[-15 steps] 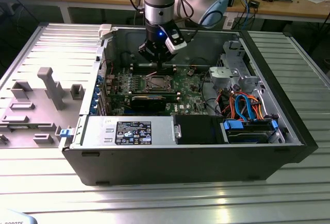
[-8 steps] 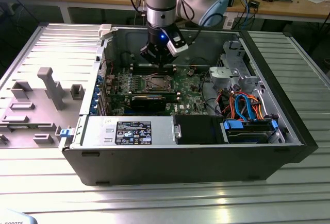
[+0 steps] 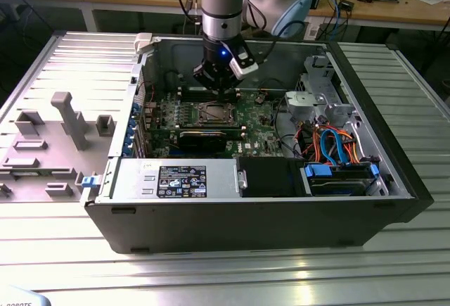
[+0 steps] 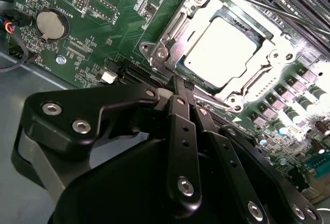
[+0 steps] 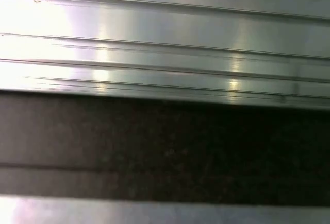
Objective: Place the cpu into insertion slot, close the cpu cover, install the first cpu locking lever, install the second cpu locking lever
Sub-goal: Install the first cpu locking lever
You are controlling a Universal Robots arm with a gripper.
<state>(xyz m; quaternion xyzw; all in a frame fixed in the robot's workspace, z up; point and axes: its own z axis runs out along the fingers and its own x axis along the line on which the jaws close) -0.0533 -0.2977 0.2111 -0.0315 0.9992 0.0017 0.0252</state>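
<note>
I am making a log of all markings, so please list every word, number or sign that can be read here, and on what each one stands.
No text can be quoted with certainty.
Labels on the grey box at the case front: print too small to read.
Motherboard: white print beside its parts, too small and blurred to read.
Sheet at the exterior view's lower left corner: letters cut off, not readable.
</note>
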